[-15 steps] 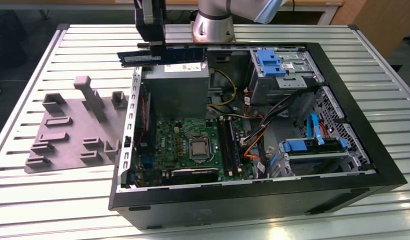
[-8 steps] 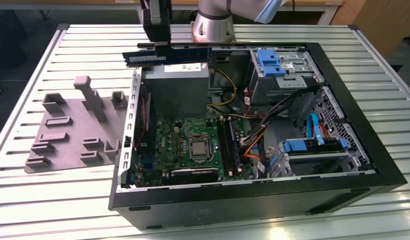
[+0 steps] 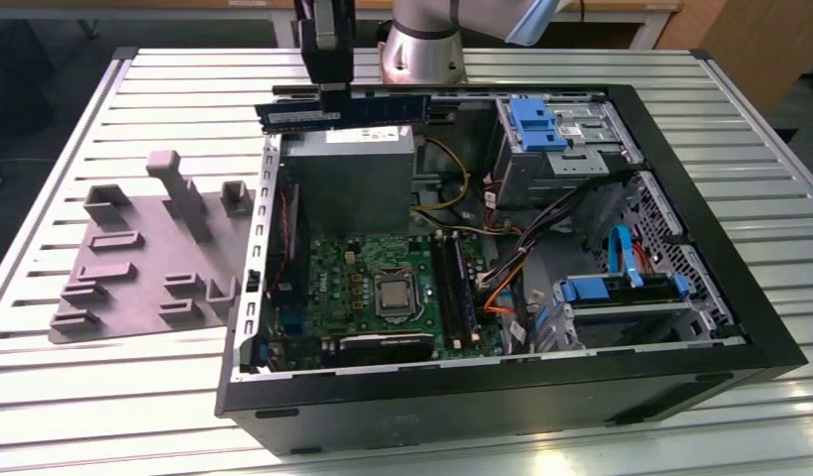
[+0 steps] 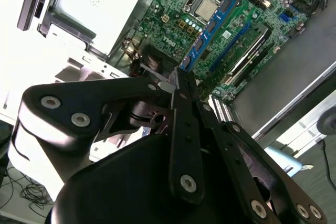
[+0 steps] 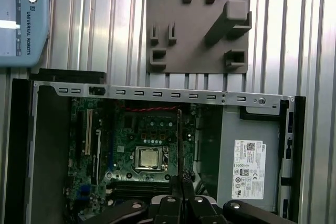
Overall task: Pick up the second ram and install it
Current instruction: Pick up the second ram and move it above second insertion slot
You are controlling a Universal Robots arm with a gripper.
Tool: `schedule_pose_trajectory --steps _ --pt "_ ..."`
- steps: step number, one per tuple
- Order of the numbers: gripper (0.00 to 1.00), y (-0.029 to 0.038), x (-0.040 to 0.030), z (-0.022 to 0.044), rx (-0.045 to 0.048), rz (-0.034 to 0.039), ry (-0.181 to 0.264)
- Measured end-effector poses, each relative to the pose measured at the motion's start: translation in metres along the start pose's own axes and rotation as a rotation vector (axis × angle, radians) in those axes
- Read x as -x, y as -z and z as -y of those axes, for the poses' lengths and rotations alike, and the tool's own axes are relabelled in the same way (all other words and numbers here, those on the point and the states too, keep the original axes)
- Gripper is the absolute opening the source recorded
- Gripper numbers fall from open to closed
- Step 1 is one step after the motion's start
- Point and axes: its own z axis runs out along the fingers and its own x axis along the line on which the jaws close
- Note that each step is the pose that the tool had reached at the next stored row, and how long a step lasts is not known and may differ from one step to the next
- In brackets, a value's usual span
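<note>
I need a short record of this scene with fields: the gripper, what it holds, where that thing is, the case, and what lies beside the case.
gripper: shut on the second ram, gripping near its middle
second ram: in the air, roughly level, not in a slot
position: above the motherboard
computer case: open, lying on the slatted table
motherboard: exposed inside the case
beside the case: grey holder plate, at the exterior view's left
</note>
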Motion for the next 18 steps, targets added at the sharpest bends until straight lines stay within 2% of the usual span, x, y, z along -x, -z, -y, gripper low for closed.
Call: schedule_pose_trajectory --steps 8,18 --pt "0.12 -0.0011 -0.0004 0.0069 0.0000 0.0001 0.000" --pt "0.12 -0.0065 -0.0008 0.0107 0.0000 0.0001 0.000"
